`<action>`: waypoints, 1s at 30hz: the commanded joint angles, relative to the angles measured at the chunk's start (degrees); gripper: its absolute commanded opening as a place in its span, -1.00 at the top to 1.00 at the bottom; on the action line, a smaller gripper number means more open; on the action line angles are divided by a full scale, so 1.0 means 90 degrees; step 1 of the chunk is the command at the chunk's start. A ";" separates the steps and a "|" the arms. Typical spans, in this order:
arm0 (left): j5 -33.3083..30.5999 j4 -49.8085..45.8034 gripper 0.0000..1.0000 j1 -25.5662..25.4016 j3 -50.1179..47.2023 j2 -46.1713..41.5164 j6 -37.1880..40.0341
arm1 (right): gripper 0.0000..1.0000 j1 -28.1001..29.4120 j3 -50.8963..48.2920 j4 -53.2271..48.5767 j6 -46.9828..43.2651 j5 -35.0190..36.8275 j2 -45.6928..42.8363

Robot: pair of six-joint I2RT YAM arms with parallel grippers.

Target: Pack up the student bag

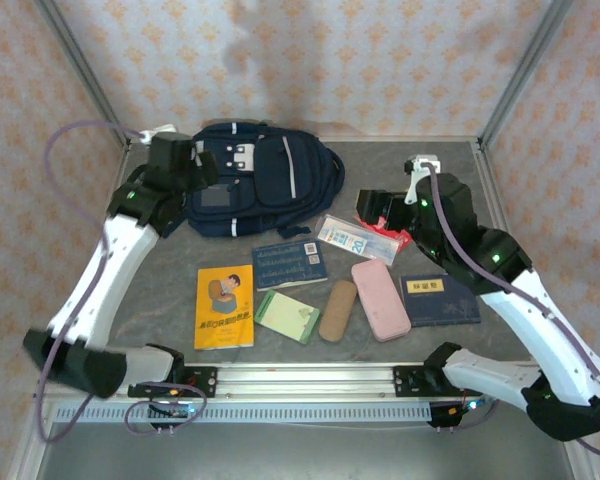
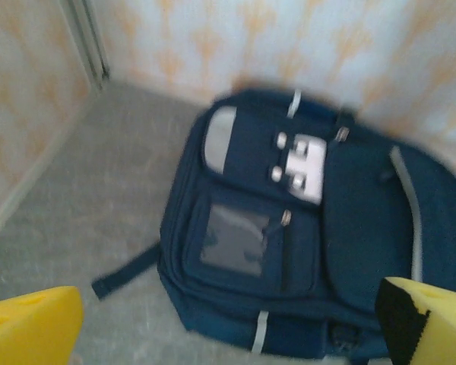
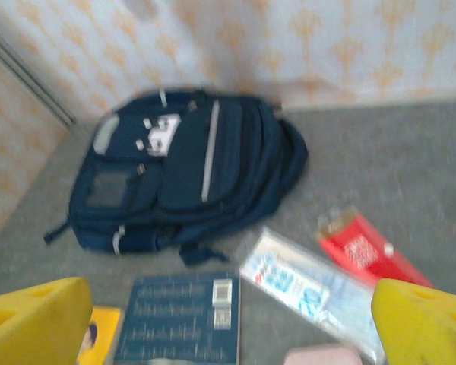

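The student bag (image 1: 270, 175) is a large navy backpack with white stripes, lying flat and zipped at the back of the table. My left gripper (image 1: 200, 172) hovers over its left side. In the left wrist view the bag (image 2: 289, 228) lies below the open left gripper (image 2: 228, 334), nothing between the yellow fingertips (image 2: 30, 327). My right gripper (image 1: 373, 208) hangs to the right of the bag, above a clear pouch (image 1: 355, 238). It is open and empty (image 3: 228, 334), with the bag (image 3: 190, 167) ahead of it.
In front of the bag lie a blue book (image 1: 289, 263), yellow book (image 1: 225, 305), green notepad (image 1: 288, 315), brown glasses case (image 1: 337, 309), pink case (image 1: 380, 298), dark blue booklet (image 1: 438, 298) and red packet (image 3: 365, 251). Walls close in at the back and sides.
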 commanded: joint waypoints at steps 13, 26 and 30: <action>0.2682 0.0357 -0.65 -0.0335 0.2095 0.3603 -0.0279 | -0.54 -0.0497 -0.0024 -0.2081 0.0663 -0.0241 0.0840; 0.0858 -0.0129 -0.64 -0.1200 0.4334 0.5948 -0.0949 | -0.38 -0.0696 0.0023 -0.2122 0.0716 -0.0020 0.1386; 0.1017 0.0085 -0.59 -0.1200 0.4706 0.6426 -0.0878 | -0.37 -0.0697 -0.0061 -0.2085 0.0737 -0.0237 0.1387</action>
